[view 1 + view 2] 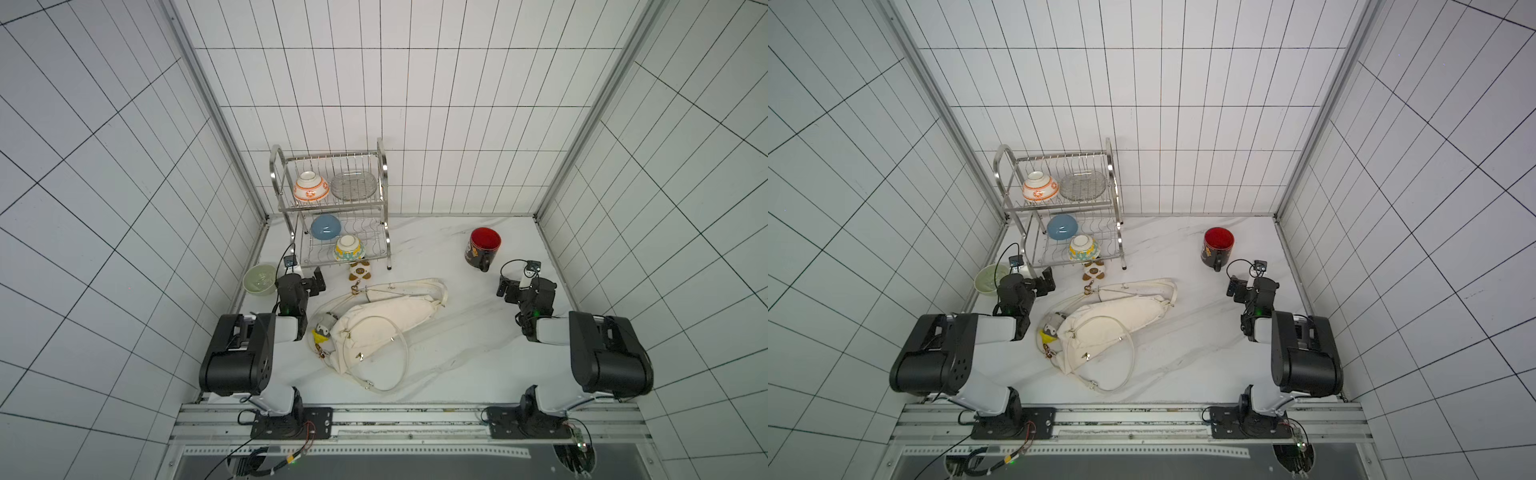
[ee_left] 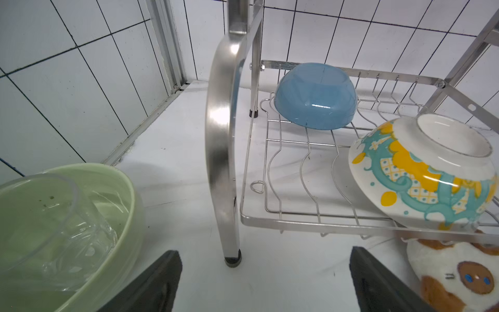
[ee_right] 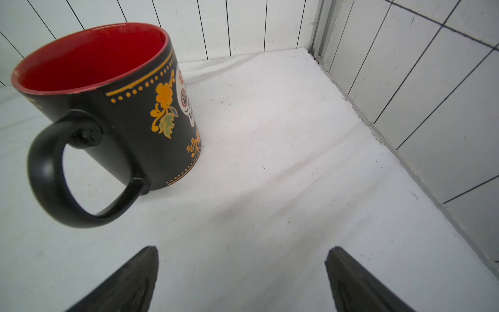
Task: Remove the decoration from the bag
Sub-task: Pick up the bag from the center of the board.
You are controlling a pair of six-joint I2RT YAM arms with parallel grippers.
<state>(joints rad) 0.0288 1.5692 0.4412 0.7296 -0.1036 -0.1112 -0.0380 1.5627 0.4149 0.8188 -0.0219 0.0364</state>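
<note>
While the steel-wire rack (image 1: 340, 203) stands rigid, the fabric bag (image 1: 386, 320) slumps.

The cream fabric bag (image 1: 382, 324) lies flat and slanted on the tabletop (image 1: 457, 332), straps looped loosely. A grey-and-yellow plush charm (image 1: 321, 332) sits at one end, and a brown-and-white plush charm (image 1: 360, 270) lies just beside a strap.

A steel dish rack (image 1: 332, 208) stands at eleven o'clock of the marble table (image 1: 457, 353) (a blue bowl (image 1: 325, 227) upturned on its lower tier); a black mug (image 1: 482, 248) sits at two o'clock, a green bowl (image 1: 259, 279) at nine.
</note>
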